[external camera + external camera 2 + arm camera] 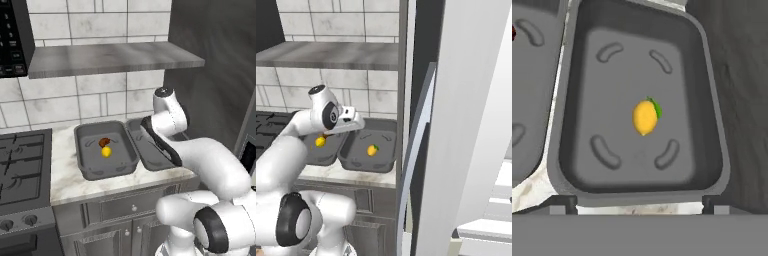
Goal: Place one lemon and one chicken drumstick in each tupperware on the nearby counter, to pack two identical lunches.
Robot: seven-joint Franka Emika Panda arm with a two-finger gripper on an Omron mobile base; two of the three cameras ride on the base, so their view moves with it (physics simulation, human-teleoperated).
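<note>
- Right tupperware (639,192): mid-frame in the hand view, holding one lemon (645,117) near its middle, green tip toward upper right; in the right base view the same lemon (372,150) lies in the tray (367,164) at centre.
- Left tupperware (97,171): centre of the left base view, holding a lemon (106,152) and, touching it just above, a drumstick (104,142); its lemon (320,141) also shows at mid-left in the right base view.
- The two trays stand side by side, rims nearly touching, on the counter (65,177).
- Gripper: the two dark fingertips (564,204) show at the lower edge of the hand view, spread wide apart and empty, above the near rim of the right tray.
- Arm (170,116): crosses the right tray in the left base view.
- Surroundings: stove (20,165) at lower left, shelf (110,57) above, tiled wall behind.
</note>
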